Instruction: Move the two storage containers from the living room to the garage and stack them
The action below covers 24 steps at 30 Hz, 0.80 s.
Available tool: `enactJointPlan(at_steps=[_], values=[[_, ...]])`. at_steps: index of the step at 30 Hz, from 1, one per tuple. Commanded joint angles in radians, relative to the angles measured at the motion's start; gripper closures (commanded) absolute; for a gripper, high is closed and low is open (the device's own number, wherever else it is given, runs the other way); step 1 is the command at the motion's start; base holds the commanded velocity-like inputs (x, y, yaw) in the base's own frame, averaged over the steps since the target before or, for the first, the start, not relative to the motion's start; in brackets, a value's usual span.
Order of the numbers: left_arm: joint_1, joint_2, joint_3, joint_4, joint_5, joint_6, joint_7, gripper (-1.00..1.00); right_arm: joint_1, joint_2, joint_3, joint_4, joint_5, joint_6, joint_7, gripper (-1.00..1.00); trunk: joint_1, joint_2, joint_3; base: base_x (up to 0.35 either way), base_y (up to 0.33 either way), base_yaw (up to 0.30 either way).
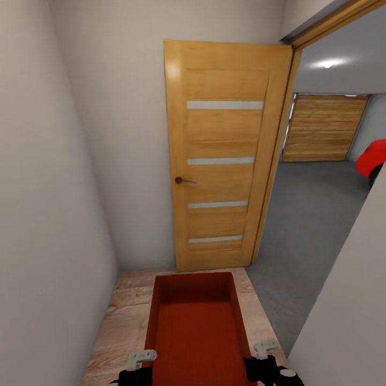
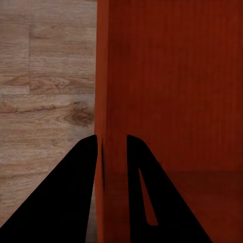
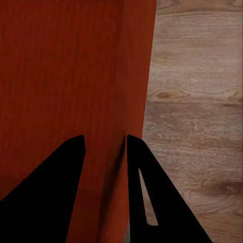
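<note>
An orange-red storage container (image 1: 195, 327) sits low in the head view at about 6 o'clock, its open top facing up and its long axis running away from the robot. It is carried between both arms above a light wood plank floor (image 1: 120, 316).

The left gripper (image 1: 140, 359) is at the container's left long wall near the closest corner, and the right gripper (image 1: 264, 347) is at the right long wall. In the left wrist view, the left gripper (image 2: 110, 152) has its two dark fingers on either side of the thin wall, one outside over the planks and one inside the bin, closed down onto that wall. In the right wrist view, the right gripper (image 3: 105, 152) stands the same way, one finger inside the bin and one at the outer face of the wall; the gap between its fingers looks a little wider than the wall, so I cannot tell how firmly it pinches.

At 12 o'clock a light wooden door (image 1: 225, 155) with four pale glass strips and a dark handle (image 1: 183, 180) stands swung open against the beige wall (image 1: 53, 177). Through the doorway at 2 o'clock lies the dark grey concrete floor (image 1: 305, 214) of the garage, with a wooden garage door (image 1: 324, 128) at the far end and part of a red car (image 1: 372, 158) at 3 o'clock.
</note>
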Motion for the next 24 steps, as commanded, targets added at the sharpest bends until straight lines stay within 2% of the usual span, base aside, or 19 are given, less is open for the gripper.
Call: enactJointPlan(at_steps=[1,10,24], values=[[-0.001,0.002,0.084,0.0,-0.003,0.006,0.038,1.0,0.0,0.0,0.011,-0.004,-0.011,0.001,0.043,1.0,0.001,-0.002,-0.002,0.33,0.011,-0.001],[-0.001,0.002,0.084,0.0,-0.006,0.007,0.044,1.0,0.0,0.0,0.011,-0.004,-0.011,0.001,0.046,1.0,0.001,-0.002,-0.002,0.317,0.002,0.0],[-0.001,0.009,0.086,0.001,-0.016,0.001,0.048,1.0,0.0,0.0,0.011,-0.004,-0.011,0.0,0.049,1.0,0.001,-0.002,-0.002,0.027,0.0,0.0]])
